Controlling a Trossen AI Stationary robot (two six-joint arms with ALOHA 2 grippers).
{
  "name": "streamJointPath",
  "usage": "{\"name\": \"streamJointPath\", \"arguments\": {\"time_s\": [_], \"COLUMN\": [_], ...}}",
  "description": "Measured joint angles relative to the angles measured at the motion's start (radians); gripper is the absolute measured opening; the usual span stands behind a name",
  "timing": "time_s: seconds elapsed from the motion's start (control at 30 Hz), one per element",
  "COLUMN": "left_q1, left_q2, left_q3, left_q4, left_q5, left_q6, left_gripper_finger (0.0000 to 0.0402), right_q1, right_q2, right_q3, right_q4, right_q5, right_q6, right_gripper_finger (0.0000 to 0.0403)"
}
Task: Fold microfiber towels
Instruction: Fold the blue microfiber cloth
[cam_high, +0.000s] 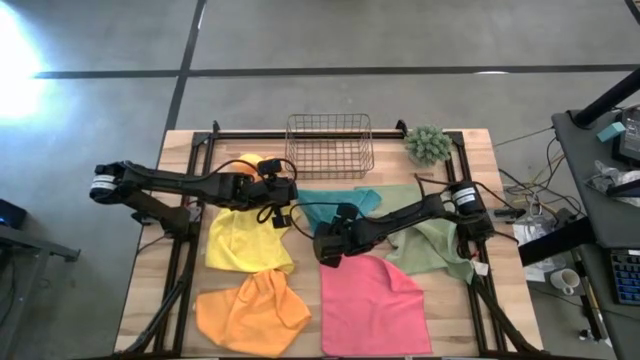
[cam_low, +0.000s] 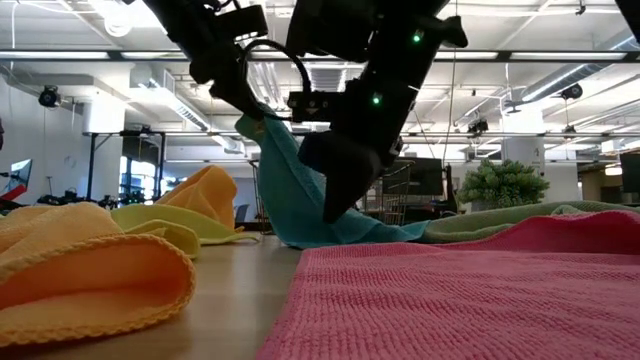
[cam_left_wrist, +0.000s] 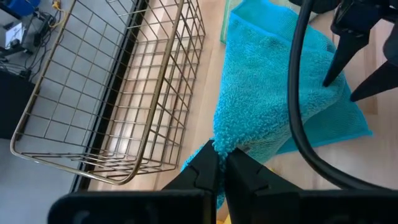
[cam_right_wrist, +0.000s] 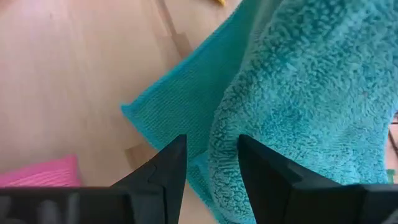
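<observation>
My left gripper (cam_high: 283, 210) is shut on the teal towel (cam_high: 335, 208) and holds one end of it up over the table's middle. From there the towel slopes down, and its lower part (cam_low: 300, 225) lies on the wood. My right gripper (cam_right_wrist: 211, 168) is open and points down at the towel's near side, a hanging fold (cam_right_wrist: 217, 134) between its fingers. Around them lie a yellow towel (cam_high: 245, 240), an orange towel (cam_high: 250, 315), a second orange towel (cam_high: 255, 163), a pink towel (cam_high: 375, 305) and an olive green towel (cam_high: 432, 240). My left gripper pinches the teal towel's raised edge (cam_left_wrist: 219, 144) between its two fingers, slanting down from the table's left. The cloth hangs slack below the fingers with its far end on the table; one layer or several, I cannot tell. My right gripper's fingers straddle the fold; whether they touch it, I cannot tell.
A wire basket (cam_high: 330, 145) stands at the far middle of the table, a small green plant (cam_high: 428, 145) to its right. Black rails (cam_high: 185, 255) run along the table's left and right sides.
</observation>
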Motion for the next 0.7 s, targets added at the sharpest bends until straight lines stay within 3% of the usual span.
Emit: {"name": "streamJointPath", "arguments": {"time_s": [0.1, 0.53, 0.7], "left_q1": [0.000, 0.001, 0.001], "left_q2": [0.000, 0.000, 0.000], "left_q3": [0.000, 0.000, 0.000], "left_q4": [0.000, 0.002, 0.001], "left_q5": [0.000, 0.001, 0.001], "left_q6": [0.000, 0.001, 0.002], "left_gripper_finger": [0.0000, 0.0000, 0.0000], "right_q1": [0.000, -0.025, -0.026], "right_q2": [-0.002, -0.003, -0.023], "right_q3": [0.000, 0.000, 0.000], "right_q4": [-0.003, -0.056, -0.090], "right_q5": [0.041, 0.034, 0.018], "right_q6": [0.018, 0.037, 0.037], "right_gripper_finger": [0.0119, 0.0015, 0.0009]}}
